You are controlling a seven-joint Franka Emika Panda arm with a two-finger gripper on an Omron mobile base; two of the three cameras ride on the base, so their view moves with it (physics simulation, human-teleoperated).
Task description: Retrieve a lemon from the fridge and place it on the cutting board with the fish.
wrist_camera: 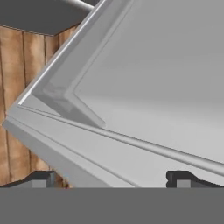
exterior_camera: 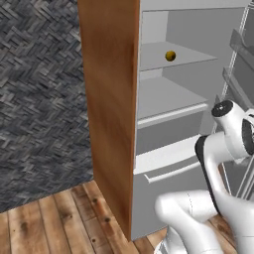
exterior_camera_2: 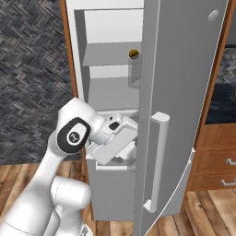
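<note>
Fridge (exterior_camera: 149, 99) stands open in front of me, wood-brown side panel at its left, pale grey shelves inside. Lemon (exterior_camera: 170, 56) sits alone on an upper shelf, w/ bare shelf all around it; in the left base view it's at about 1 o'clock from picture centre, and in the right base view the lemon (exterior_camera_2: 134, 54) shows at 12 o'clock, just left of the door's edge.

Door (exterior_camera_2: 179, 92) swings out toward the right, its upright handle (exterior_camera_2: 156, 161) facing the camera at 5 o'clock in the right base view. Door racks show at the 3 o'clock edge of the left base view.

My arm bends up from below, elbow high, wrist turned in toward the fridge's lower part, well below the lemon's shelf. My hand is at the level of the lower shelf front, near the drawer top, approx. centre of the right base view.

Gripper (wrist_camera: 111, 177): both fingertips (wrist_camera: 183, 177) peek up at 7 and 5 o'clock in the hand view, well apart, so my jaws are spread, nothing between them. Beyond them lies a pale grey fridge surface w/ a raised edge running diagonally, and wood floor (wrist_camera: 17, 65) at 9 o'clock.

Floor planks (exterior_camera: 54, 218) and dark woven wall (exterior_camera: 39, 89) sit left of the fridge. Wood drawers (exterior_camera_2: 214, 161) stand right of the door.
</note>
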